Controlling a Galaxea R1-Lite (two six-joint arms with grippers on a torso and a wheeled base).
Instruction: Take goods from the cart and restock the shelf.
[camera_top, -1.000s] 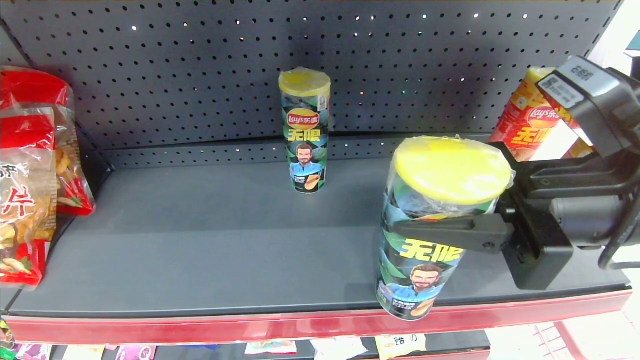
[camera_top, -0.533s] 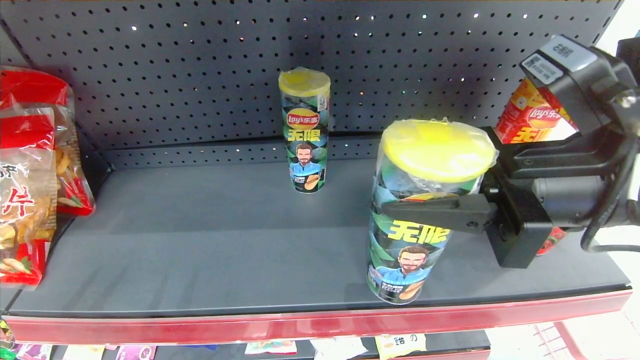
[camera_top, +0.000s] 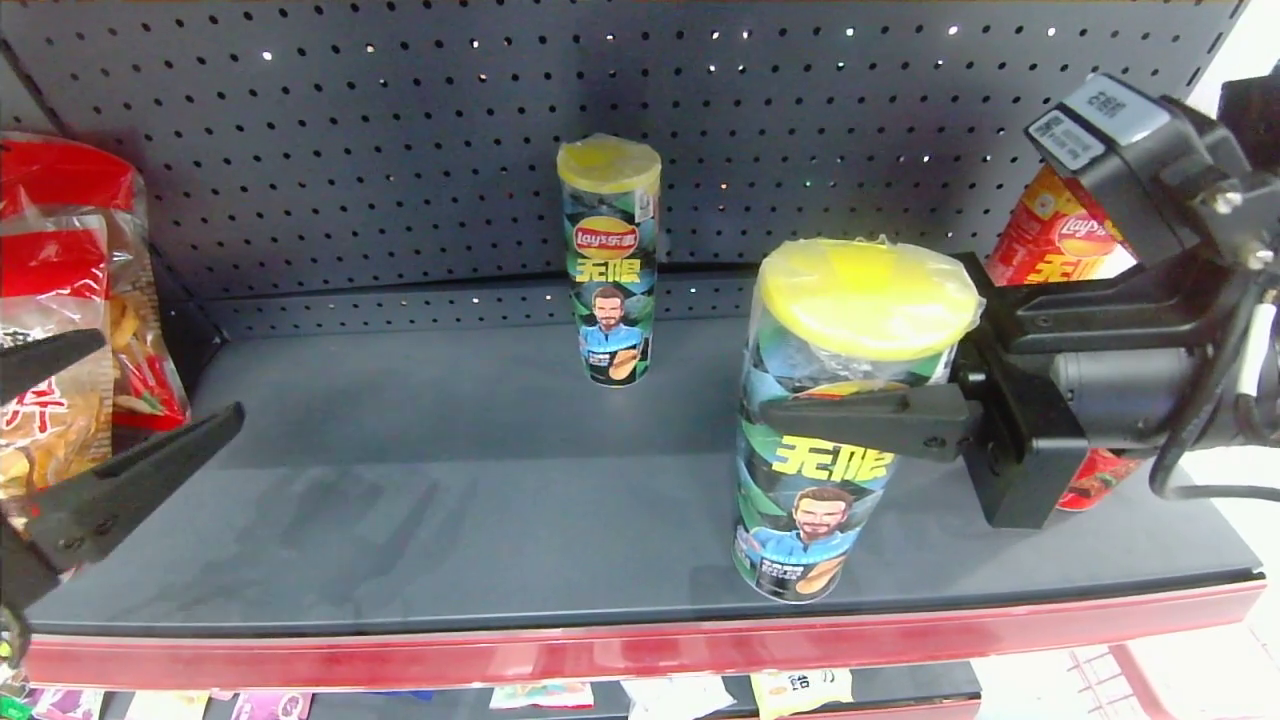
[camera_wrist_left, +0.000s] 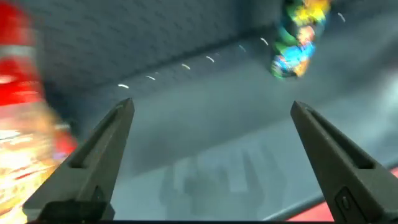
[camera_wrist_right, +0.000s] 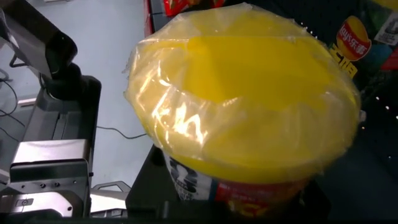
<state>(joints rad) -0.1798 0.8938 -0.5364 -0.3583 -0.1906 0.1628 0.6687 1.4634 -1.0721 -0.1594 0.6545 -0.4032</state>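
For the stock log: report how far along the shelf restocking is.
Done: one chip can stands upright at the back of the shelf. In hand: the right gripper is shut on a second chip can, upright near the shelf's front edge; whether it rests there is unclear. The left gripper is open and empty at the shelf's left. Left: release this can; how many goods remain cannot be told.

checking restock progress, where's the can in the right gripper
In the head view, the held chip can is upright in the right gripper over the right front of the shelf deck, near its red lip, forward and right of the standing can.
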